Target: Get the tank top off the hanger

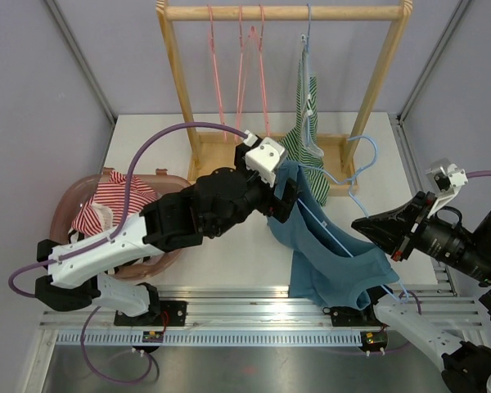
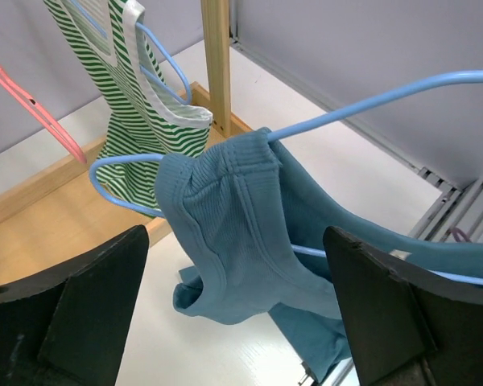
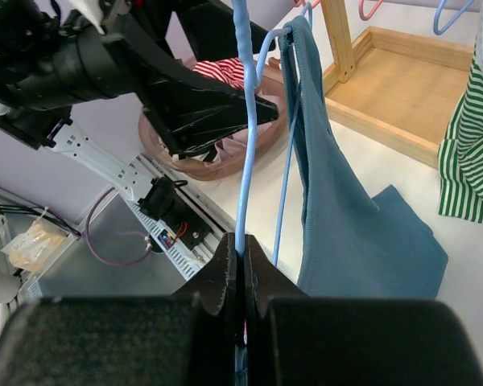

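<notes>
From above, the blue tank top [image 1: 335, 254] sits at centre right of the frame, draped over a light blue hanger [image 1: 335, 237] that is off the wooden rack [image 1: 282, 12] and held high over the table [image 1: 229, 254], so the cloth can be worked free without the rail in the way. The right hand [image 1: 362, 223] reaches in from the right edge to hold the hanger, while the left hand [image 1: 285, 192] comes from the lower left to the top's upper end, just below the rack. A basket [image 1: 65, 205] with a red-striped garment sits at the left edge, probably where removed clothes go. In the left wrist view, that hand's two fingers stand wide apart at the lower corners, straddling the bunched shoulder strap in the middle of the frame without pinching it. I judge it is lined up to grip the strap and pull it off the hanger's end. A green striped top [image 2: 137, 121] hangs at the upper left, apart from the work. In the right wrist view, the fingers at bottom centre are pressed shut on the hanger's wire, which rises straight up the frame. This grip braces the hanger, with the tank top hanging to the right of it.
</notes>
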You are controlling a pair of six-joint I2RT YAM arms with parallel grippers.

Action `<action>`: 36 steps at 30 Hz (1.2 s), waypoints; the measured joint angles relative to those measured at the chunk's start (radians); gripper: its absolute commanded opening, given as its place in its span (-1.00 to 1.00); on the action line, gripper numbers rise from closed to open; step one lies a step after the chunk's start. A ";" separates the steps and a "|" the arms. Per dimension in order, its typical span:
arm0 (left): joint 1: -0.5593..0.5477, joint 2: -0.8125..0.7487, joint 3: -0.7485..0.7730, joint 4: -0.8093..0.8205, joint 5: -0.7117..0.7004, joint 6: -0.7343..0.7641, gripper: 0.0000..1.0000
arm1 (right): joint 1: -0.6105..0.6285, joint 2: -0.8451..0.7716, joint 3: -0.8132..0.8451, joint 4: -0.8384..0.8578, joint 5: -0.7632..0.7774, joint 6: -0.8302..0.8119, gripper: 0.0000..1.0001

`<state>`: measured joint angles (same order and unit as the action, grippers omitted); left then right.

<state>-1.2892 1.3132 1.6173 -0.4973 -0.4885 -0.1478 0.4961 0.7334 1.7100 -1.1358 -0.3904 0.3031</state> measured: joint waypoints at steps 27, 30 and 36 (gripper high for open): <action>0.120 -0.121 -0.171 0.018 -0.351 -0.123 -1.00 | 0.000 -0.107 -0.110 -0.018 -0.086 -0.063 -1.00; 0.179 -0.181 -0.214 -0.007 -0.359 -0.185 -1.00 | 0.000 -0.145 -0.131 -0.009 -0.110 -0.082 -1.00; 0.185 -0.275 -0.294 0.011 -0.228 -0.228 -1.00 | 0.000 -0.252 -0.260 0.153 -0.127 -0.084 -1.00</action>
<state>-1.1046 1.0378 1.3231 -0.4862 -0.7162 -0.3759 0.4961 0.4812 1.4498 -0.9825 -0.5179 0.2188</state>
